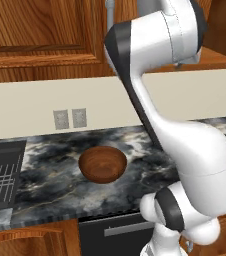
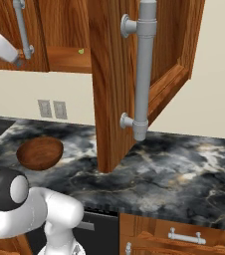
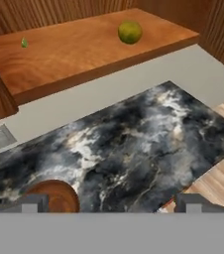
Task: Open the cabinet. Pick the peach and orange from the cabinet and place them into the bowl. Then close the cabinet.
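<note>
Two dark fingertips [image 3: 30, 202] of the end effector [image 3: 111, 203] stand wide apart with nothing between them. Ahead of it and higher, the orange [image 3: 130, 31] sits on the cabinet's [image 2: 109, 84] open shelf [image 3: 79, 47]; a tiny green speck farther along the shelf is too small to name. Below the end effector lies the dark marbled tabletop [image 3: 134, 134], and the bowl [image 3: 57, 196] rests on it just under the fingertip on the view's left. One cabinet door [image 2: 144, 74] hangs open, its long grey handle [image 2: 143, 69] upright
</note>
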{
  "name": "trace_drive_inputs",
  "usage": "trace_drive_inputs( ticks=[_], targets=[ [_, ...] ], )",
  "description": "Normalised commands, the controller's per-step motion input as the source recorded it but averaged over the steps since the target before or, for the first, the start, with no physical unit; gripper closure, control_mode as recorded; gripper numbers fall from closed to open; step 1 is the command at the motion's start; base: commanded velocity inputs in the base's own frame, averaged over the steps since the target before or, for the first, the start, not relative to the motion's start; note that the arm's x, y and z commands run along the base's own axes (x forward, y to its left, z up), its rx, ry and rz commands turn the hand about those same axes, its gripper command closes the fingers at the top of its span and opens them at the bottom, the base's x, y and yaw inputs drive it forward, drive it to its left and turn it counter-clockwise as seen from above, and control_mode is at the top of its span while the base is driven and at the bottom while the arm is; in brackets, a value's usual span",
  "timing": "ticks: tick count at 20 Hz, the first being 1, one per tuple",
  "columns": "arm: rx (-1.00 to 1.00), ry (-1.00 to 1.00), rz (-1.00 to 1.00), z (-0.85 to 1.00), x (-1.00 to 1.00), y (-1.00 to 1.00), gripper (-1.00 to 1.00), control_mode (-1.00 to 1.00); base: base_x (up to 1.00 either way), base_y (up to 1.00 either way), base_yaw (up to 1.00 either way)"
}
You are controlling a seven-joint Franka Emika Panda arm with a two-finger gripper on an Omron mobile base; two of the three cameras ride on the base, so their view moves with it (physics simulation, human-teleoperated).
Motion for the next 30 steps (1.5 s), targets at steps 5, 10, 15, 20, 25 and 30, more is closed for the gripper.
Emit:
trace_drive_inputs(
  ticks=[5,10,15,20,25,30],
  targets=[
    [0.00,-0.29,0.20,-0.24,0.00,0.17,-1.00,-1.00,0.00,0.00,0.00],
    [0.01,-0.23,0.23,-0.05,0.13,0.08,-1.00,-1.00,0.00,0.00,0.00],
    [0.03,-0.12,0.23,0.00,0.39,0.06,-1.00,-1.00,0.00,0.00,0.00],
    [0.01,-0.07,0.19,0.03,0.44,0.14,-1.00,-1.00,0.00,0.00,0.00],
    [0.00,-0.03,0.13,0.17,0.35,0.23,-1.00,-1.00,0.00,0.00,0.00],
    [0.00,0.02,0.08,0.40,0.27,0.36,-1.00,-1.00,0.00,0.00,0.00]
  ],
)
